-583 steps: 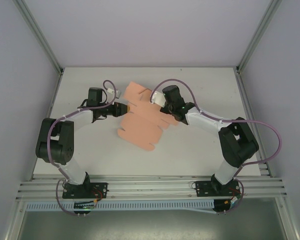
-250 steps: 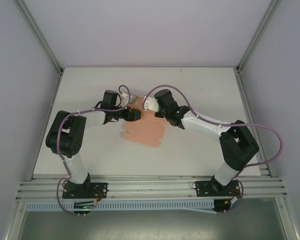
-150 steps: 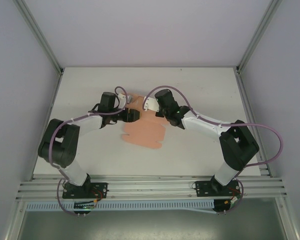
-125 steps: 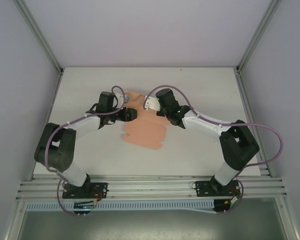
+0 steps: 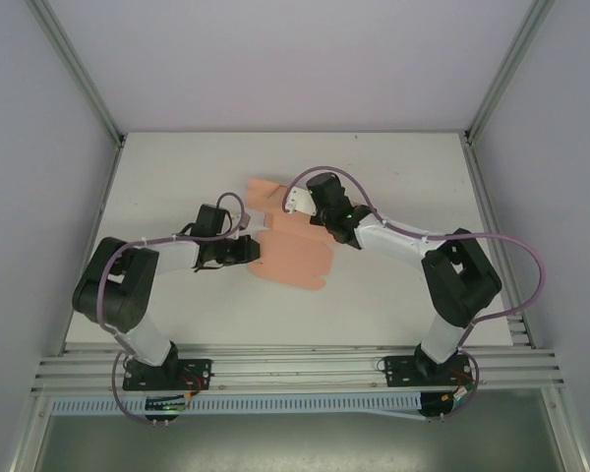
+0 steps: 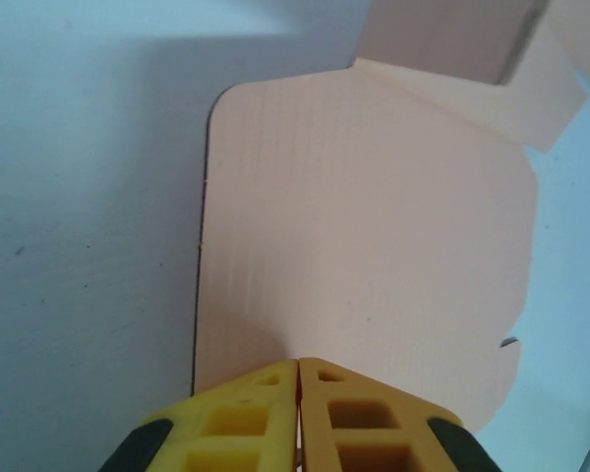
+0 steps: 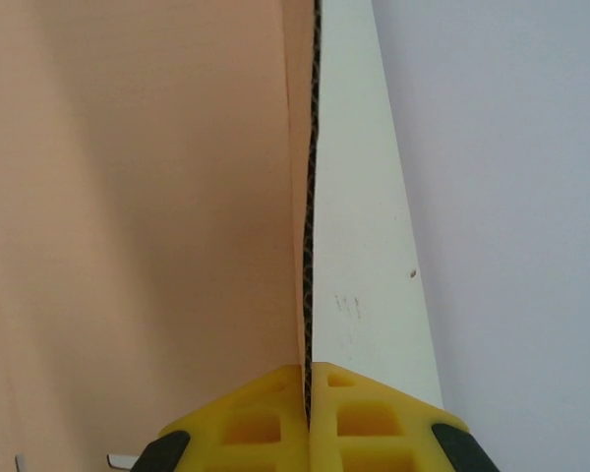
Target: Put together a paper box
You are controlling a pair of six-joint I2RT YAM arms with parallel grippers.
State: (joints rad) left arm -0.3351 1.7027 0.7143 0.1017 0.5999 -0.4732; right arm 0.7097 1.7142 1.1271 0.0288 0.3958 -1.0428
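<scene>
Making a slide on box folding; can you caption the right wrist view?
Right claw shut on the salmon-pink paper box, its thin cardboard seen edge-on.

The paper box (image 5: pixel 295 258) is still an unfolded die-cut sheet of thin salmon-pink cardboard, spread open just above the middle of the top view and slanting from upper left to lower right. One flap reaches toward the upper left. In the left wrist view a finely ribbed panel (image 6: pixel 364 246) with rounded corners meets a creased flap at the top. In the right wrist view the sheet (image 7: pixel 138 197) stands edge-on, its pink face to the left.
</scene>
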